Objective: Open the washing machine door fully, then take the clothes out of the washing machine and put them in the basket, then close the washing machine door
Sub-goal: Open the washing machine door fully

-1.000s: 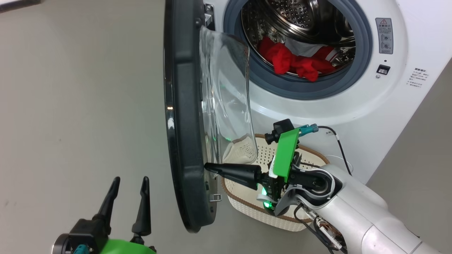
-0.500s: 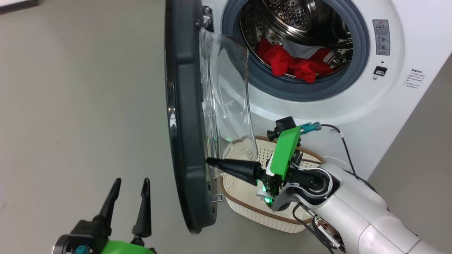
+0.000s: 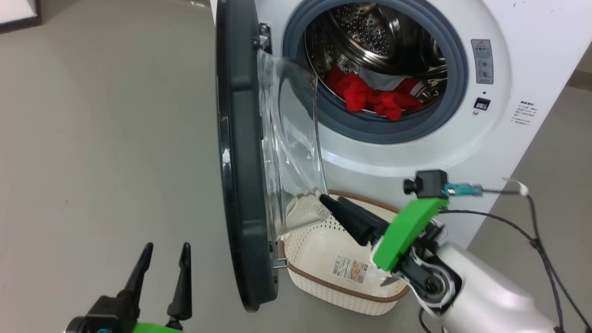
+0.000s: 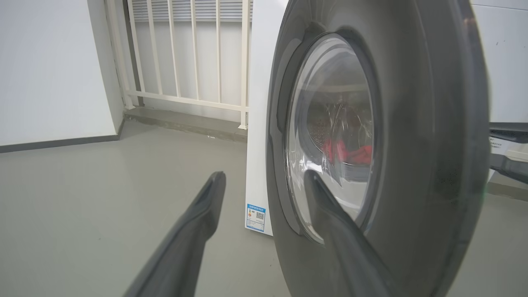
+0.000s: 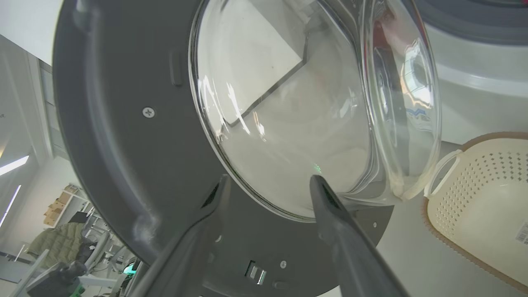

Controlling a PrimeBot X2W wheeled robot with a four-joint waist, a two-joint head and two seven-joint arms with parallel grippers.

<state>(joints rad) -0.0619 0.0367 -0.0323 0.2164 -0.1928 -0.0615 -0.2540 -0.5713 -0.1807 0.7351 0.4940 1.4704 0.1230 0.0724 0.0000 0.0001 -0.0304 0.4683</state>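
Observation:
The washing machine [image 3: 508, 115] stands with its black washing machine door [image 3: 240, 162] swung out edge-on to me, glass bowl facing the drum. Red clothes [image 3: 370, 95] lie at the drum's front. The cream basket [image 3: 319, 245] sits on the floor below the opening, holding only its paper label. My right gripper [image 3: 334, 200] hovers open over the basket, its tips just short of the glass bowl; in the right wrist view the right gripper [image 5: 270, 178] faces the door's inner side [image 5: 123, 144]. At the lower left my left gripper [image 3: 166, 247] is open, outside the door [image 4: 433, 144].
Grey floor [image 3: 101, 138] spreads left of the door. A white railing [image 4: 185, 62] and a wall [image 4: 49, 74] stand behind the machine in the left wrist view. A black cable [image 3: 536, 240] trails from my right wrist beside the machine's front.
My right gripper has opened and pulled away from the door's inner rim, back over the basket. The head camera has shifted, showing more of the basket's bottom.

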